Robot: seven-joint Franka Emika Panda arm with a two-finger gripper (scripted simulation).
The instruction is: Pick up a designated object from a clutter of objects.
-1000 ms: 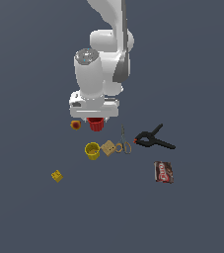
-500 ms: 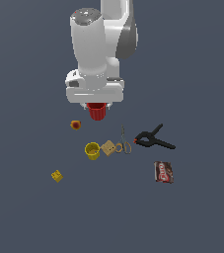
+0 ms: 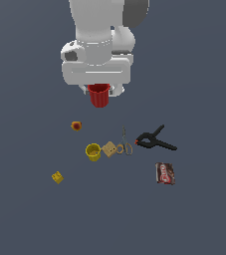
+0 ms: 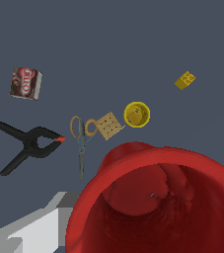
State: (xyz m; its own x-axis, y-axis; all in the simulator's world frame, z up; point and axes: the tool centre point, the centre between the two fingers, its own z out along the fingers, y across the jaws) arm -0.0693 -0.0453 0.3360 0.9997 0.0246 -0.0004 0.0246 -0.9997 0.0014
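The red ribbed cup [image 3: 99, 95] hangs under my gripper [image 3: 99, 91], well above the floor. The gripper is shut on its rim. In the wrist view the red cup [image 4: 158, 197] fills the near foreground, with a grey finger [image 4: 39, 222] beside it. Below lie the yellow cup [image 3: 93, 152], the tan block [image 3: 109, 149], the scissors [image 3: 125, 144], the black clamp [image 3: 154, 140], the dark brown box [image 3: 165, 173], the yellow brick [image 3: 57, 177] and the small orange piece [image 3: 75, 125].
The wrist view shows the yellow cup [image 4: 136, 114], tan block [image 4: 108, 125], scissors [image 4: 81, 141], black clamp [image 4: 27, 146], brown box [image 4: 26, 83] and yellow brick [image 4: 185, 80] scattered on the dark grey floor [image 3: 199, 219].
The gripper has risen with the red cup in it, from just above the floor near the orange piece to well above the clutter. The other items have not moved.
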